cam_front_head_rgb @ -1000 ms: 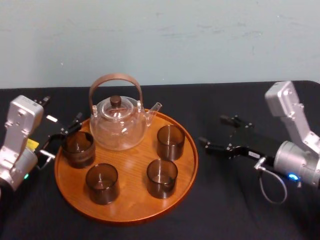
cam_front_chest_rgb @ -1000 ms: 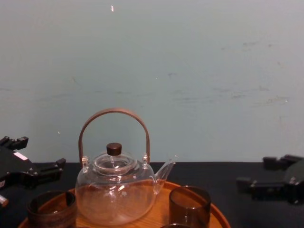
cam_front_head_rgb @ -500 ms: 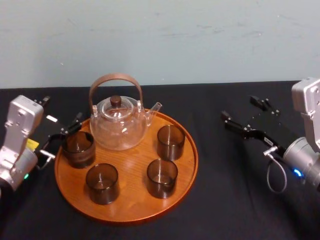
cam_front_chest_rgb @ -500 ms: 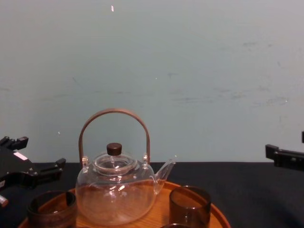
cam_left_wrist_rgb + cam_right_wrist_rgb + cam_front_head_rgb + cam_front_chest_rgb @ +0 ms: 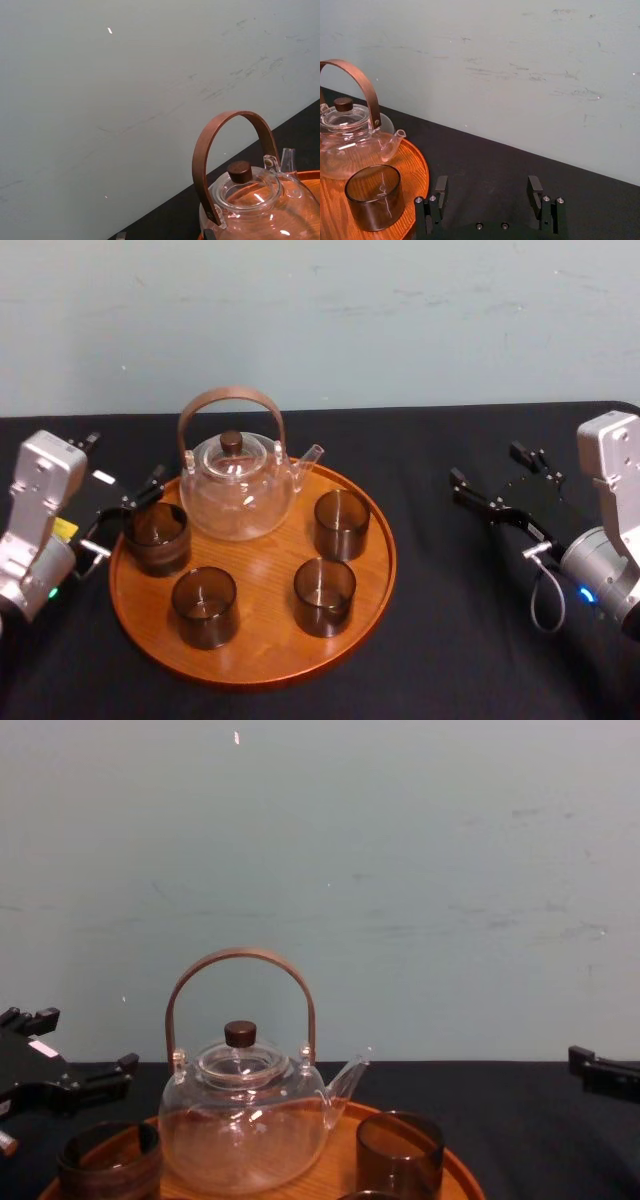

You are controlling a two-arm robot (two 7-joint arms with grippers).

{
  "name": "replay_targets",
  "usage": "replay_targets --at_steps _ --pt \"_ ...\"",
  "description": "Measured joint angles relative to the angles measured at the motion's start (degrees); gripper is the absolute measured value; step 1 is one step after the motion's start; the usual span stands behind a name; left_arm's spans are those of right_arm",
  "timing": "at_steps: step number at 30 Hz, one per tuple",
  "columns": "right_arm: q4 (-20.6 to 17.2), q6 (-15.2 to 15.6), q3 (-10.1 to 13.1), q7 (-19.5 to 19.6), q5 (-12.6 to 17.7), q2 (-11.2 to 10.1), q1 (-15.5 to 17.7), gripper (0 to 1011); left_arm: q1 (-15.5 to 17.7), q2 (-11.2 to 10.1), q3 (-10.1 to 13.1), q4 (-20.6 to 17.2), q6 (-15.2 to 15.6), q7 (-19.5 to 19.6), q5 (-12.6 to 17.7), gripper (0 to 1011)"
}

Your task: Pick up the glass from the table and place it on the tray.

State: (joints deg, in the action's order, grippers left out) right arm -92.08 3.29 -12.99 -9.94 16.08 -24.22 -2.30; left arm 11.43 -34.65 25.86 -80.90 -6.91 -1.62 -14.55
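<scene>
The round wooden tray carries a clear glass teapot and several dark glasses. One glass stands upright at the tray's left edge, and my left gripper sits open right beside it, its fingers reaching along the glass's far and left sides. The chest view shows that glass low at the left with the left gripper just above and behind it. My right gripper hangs open and empty above the black table, well right of the tray. The right wrist view shows the same open gripper.
Other dark glasses stand at the tray's right, front right and front left. The teapot's tall brown handle arches above it. Black cloth covers the table up to a pale wall.
The right gripper has drawn back from the tray toward the right and turned. The left gripper, the glasses and the teapot have not moved.
</scene>
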Motion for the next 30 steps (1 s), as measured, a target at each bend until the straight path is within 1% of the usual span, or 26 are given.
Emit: replay_targets --at_steps 30 --pt "-0.31 0.09 -0.13 -0.31 0.21 -0.32 -0.05 1002 0.00 0.00 0.00 0.00 0.00 0.00 0.00 1001"
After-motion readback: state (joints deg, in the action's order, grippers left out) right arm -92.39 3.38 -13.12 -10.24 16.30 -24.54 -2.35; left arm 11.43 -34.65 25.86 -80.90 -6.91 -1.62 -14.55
